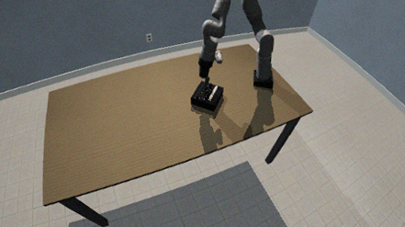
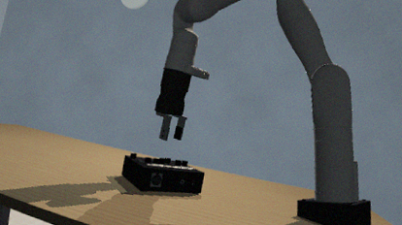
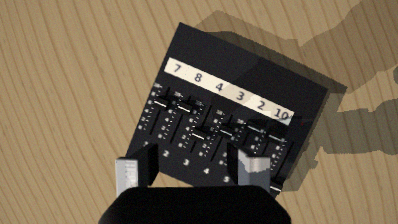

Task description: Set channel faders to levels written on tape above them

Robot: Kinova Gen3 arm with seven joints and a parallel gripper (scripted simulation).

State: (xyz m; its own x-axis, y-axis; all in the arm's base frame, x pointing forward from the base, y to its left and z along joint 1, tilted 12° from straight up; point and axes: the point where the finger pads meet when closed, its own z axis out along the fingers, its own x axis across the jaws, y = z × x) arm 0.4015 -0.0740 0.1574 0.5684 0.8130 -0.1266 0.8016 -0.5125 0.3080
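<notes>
The black lighting desk (image 1: 208, 97) (image 2: 162, 177) (image 3: 240, 62) stands flat on the wooden table (image 1: 121, 128) (image 2: 245, 214). In the wrist view a pale tape (image 3: 227, 90) reads 7, 8, 4, 3, 2, 10 above the channel faders. The first two caps (image 3: 161, 102) (image 3: 184, 106) sit high on their scales. The third cap (image 3: 199, 135) sits lower, and the others lie partly in shadow. A cap at the desk's far right (image 3: 275, 189) sits low, half hidden by my finger. My gripper (image 1: 206, 81) (image 2: 171, 133) (image 3: 192, 157) is open and empty. It hangs above the desk, clear of the caps.
The arm's base (image 1: 263, 81) (image 2: 334, 212) stands on the table to the right of the desk. The table's near edge (image 2: 40, 210) runs in front of the desk. Arm shadows fall across the wood beside the desk.
</notes>
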